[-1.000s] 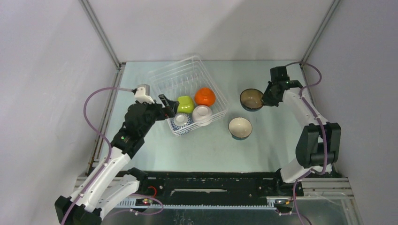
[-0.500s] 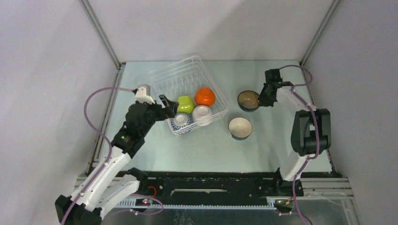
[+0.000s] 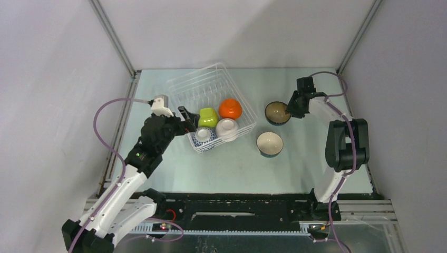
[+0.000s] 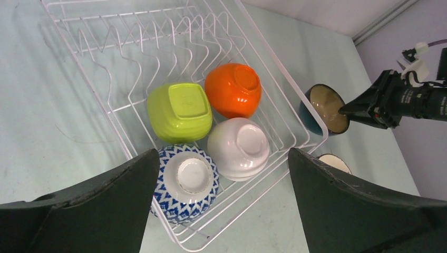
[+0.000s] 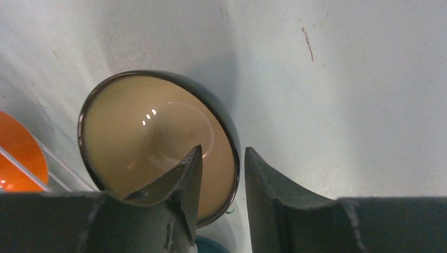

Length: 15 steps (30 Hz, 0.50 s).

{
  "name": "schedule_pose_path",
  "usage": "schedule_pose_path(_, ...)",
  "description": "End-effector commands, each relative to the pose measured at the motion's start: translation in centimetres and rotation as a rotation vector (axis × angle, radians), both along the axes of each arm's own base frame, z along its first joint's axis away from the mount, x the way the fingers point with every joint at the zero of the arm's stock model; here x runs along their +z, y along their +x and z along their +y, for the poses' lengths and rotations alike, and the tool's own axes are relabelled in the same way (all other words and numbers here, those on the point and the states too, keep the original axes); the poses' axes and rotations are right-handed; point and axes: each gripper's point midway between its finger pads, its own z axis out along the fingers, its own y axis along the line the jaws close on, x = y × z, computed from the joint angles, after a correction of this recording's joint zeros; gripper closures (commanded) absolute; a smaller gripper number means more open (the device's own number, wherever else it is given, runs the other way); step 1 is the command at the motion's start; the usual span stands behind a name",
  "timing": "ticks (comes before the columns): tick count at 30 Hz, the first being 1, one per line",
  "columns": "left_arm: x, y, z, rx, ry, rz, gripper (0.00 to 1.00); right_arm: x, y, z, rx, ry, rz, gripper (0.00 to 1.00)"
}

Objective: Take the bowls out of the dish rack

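your bench [image 3: 226, 163] is carrying everything. the dish rack [image 3: 192, 87] is sitting angled toward its far left. four bowls are lying upside down in the rack's near corner, likely so they are draining: the lime green bowl [image 4: 179, 112], the orange bowl [image 4: 233, 89], the white bowl [image 4: 239, 148] and the blue-and-white bowl [image 4: 185, 182]. the teal-and-white bowl [image 3: 269, 143] is resting upright on the bench to the right of the rack, already unloaded. your left end effector [image 4: 222, 154] is hovering over those four with its fingers spread wide, probably lining up the next pick. your right end effector [image 5: 221, 153] is straddling the rim of the dark bowl [image 5: 158, 142], one finger inside and one outside, just beside the rack. i cannot tell whether it is pinching the rim or loosening.
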Motion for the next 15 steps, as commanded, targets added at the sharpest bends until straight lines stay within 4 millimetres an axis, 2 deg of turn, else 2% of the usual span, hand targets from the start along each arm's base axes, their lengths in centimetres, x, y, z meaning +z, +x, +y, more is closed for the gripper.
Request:
schedule_pose_path(1, -0.6, 0.3, 0.5, 0.017, 0.024, 0.004, 0.0, 4.9, 1.4, -0.6, -0.002, -0.006, -0.141, 0.52)
schedule_pose_path(3, -0.6, 0.3, 0.4, 0.017, 0.023, 0.004, 0.0, 6.0, 1.0, -0.9, -0.01, -0.022, -0.158, 0.43)
schedule_pose_path(8, -1.0, 0.6, 0.3, 0.017, 0.033, 0.023, 0.0, 9.6, -0.4, -1.2, -0.014, -0.03, -0.216, 0.33)
schedule_pose_path(13, -2.4, 1.3, -0.7, 0.007, 0.046, 0.088, 0.01, 12.9, -2.9, 2.2, 0.093, 0.003, -0.32, 0.17)
schedule_pose_path(15, -2.7, 1.6, -1.3, 0.001, 0.082, 0.103, 0.01, 13.8, -4.0, 3.9, 0.143, 0.006, -0.343, 0.15)
